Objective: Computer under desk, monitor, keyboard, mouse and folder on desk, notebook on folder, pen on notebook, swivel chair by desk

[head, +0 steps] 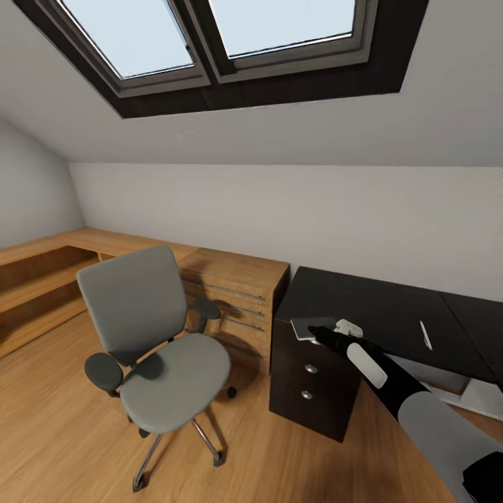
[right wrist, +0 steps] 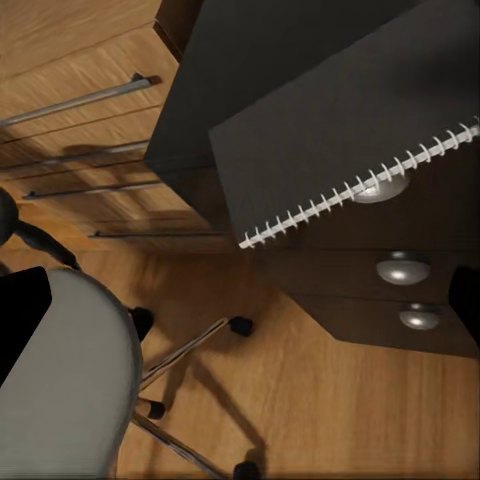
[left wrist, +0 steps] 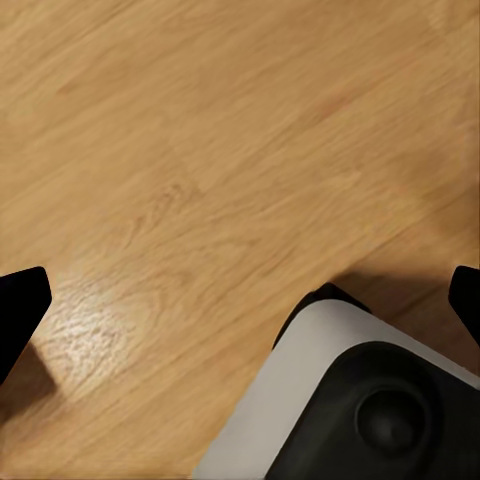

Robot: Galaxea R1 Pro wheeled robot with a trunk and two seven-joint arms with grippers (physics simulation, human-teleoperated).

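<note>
R gripper (head: pixel 316 331) over desk (head: pixel 377 300) corner, wide open, not gripping notebook (right wrist: pixel 340 140). Spiral edge overhangs drawer front, above knobs (right wrist: pixel 403 268). Risk: thin cover slips/tips off edge. Notebook lies flat, long axis along spiral. Pen (head: pixel 424 334) further along desk beyond gripper. Swivel chair (head: pixel 157 335) beside, seat bare. L gripper wide open, holds nothing, over floor (left wrist: pixel 200 150).
</note>
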